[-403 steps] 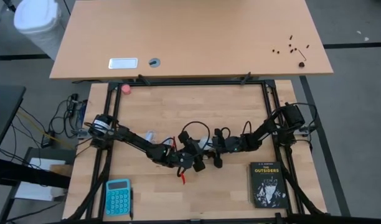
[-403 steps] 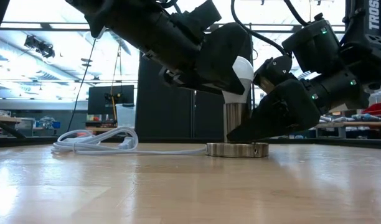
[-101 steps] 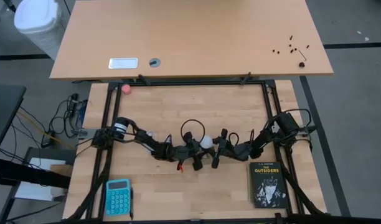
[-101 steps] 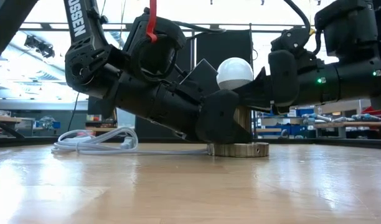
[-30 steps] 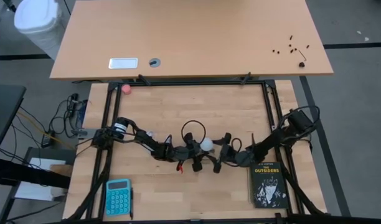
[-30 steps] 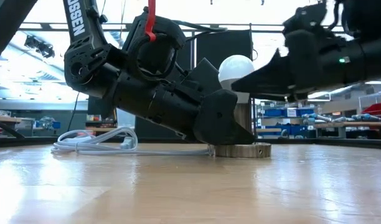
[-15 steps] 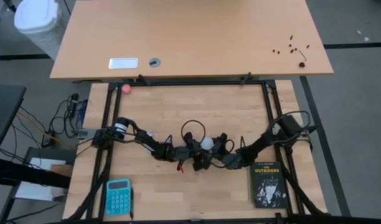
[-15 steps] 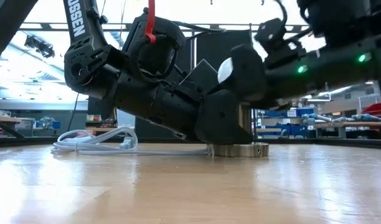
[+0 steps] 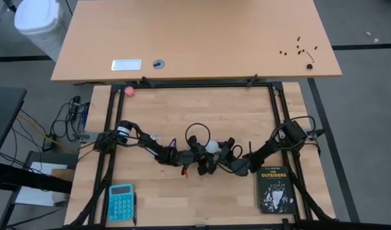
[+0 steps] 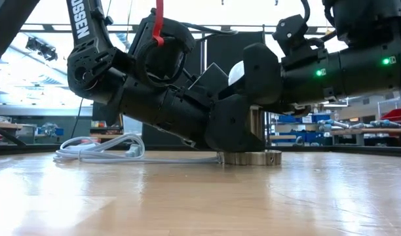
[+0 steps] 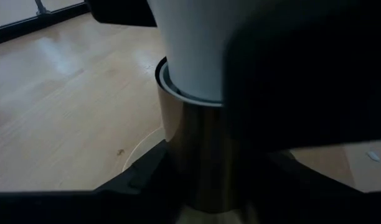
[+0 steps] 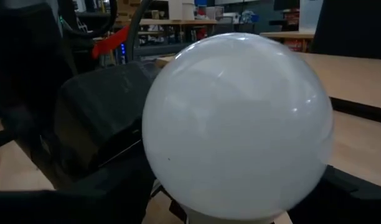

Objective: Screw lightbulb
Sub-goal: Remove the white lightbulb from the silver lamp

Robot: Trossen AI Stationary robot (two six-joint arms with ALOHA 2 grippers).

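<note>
The white lightbulb (image 9: 211, 147) stands upright in a metal socket tube (image 10: 257, 129) on a round base disc (image 10: 251, 157) at mid-table. A white cord (image 10: 102, 149) trails from the disc. My left gripper (image 11: 206, 190) comes in low from the table's left and is shut on the socket tube below the bulb's neck (image 11: 190, 56). My right gripper (image 12: 240, 208) comes in level from the right. It is open, with a finger on either side of the bulb's globe (image 12: 237, 124). In the low view it hides most of the globe (image 10: 236, 71). My left gripper pinches the metal socket tube (image 11: 193, 155) between its two fingers, below the bulb's neck. The fingers come nearly level from the table's left and lie across the upright tube. The socket's base disc rests on the table. My right gripper: whether its fingers touch the globe, I cannot tell.
A black book (image 9: 273, 190) lies near the front right, close under the right arm. A turquoise calculator (image 9: 121, 201) lies at the front left. A small pink ball (image 9: 128, 91) sits at the far left corner. A second table (image 9: 195, 38) stands beyond the frame.
My right gripper has risen at the bulb, and has rolled. Its fingers now stand on either side of the globe and hide most of it in the low view. The bulb and socket stay upright in place.
</note>
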